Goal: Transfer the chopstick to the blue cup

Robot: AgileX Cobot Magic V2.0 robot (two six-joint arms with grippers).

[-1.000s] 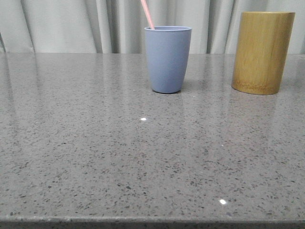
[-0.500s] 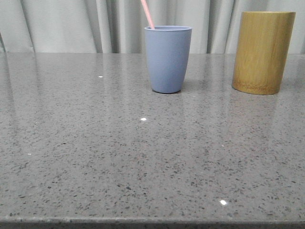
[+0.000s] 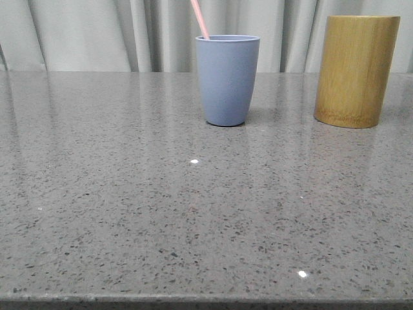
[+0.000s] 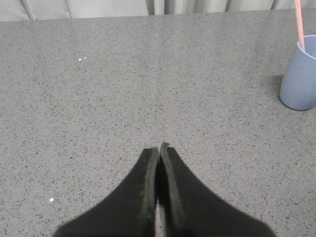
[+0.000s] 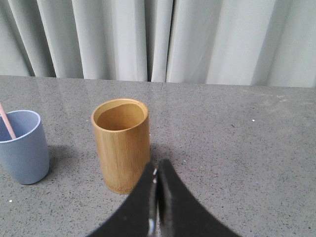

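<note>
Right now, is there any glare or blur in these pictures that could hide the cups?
Front view: small bright glints on the table, none on the blue cup or the bamboo cup; both sharp. Left wrist view: the shut left claw is dark and soft-edged. Right wrist view: even light, faint shadows beside the cups.

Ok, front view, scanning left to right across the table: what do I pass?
chopstick leaning out of the cup's left rim → blue cup → bamboo cylinder

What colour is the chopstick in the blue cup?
Pale pink chopstick, clearest in the front view, leaning in the blue cup.
</note>
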